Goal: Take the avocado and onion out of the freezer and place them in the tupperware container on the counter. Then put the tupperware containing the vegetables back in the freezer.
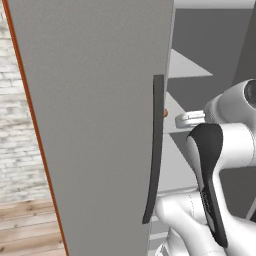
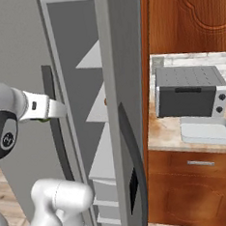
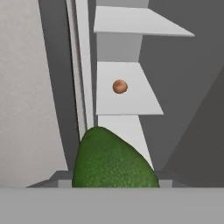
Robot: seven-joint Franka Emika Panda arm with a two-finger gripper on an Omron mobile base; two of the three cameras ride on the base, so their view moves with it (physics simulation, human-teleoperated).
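I have the jaws [image 2: 61,109] gripping the avocado [image 3: 113,159]; pulling out, it may clip the freezer [image 1: 100,125] door and drop.

I see the freezer [image 1: 100,125] door stands open, and its edge with the dark handle [image 1: 156,150] is close on my left side. Between door and freezer body there is a gap. The shelf around the onion [image 3: 120,86] is free, with room above it.
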